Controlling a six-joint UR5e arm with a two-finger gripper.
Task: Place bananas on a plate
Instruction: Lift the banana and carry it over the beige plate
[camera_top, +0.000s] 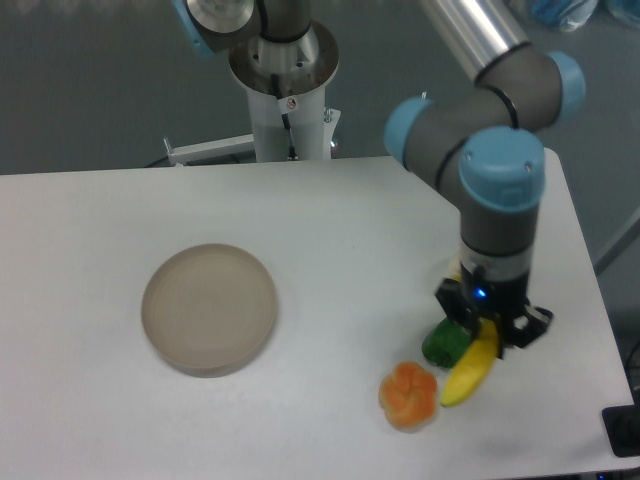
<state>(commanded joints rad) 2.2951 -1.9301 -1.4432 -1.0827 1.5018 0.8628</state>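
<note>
Landmark: the plate (209, 309), bare, on the desk (330, 230).
Bananas: the bananas (472, 368) hang well apart from the plate, on its right, upper end in the tool.
Tool: the tool (489, 335) holds that end up off the desk; its jaws are clenched on the fruit.
Neighbours: green pepper (444, 343) on the desk below the bananas; orange fruit (409, 395) just beside it.
Step judged: carrying.
Advice: carry on toward the plate.
</note>
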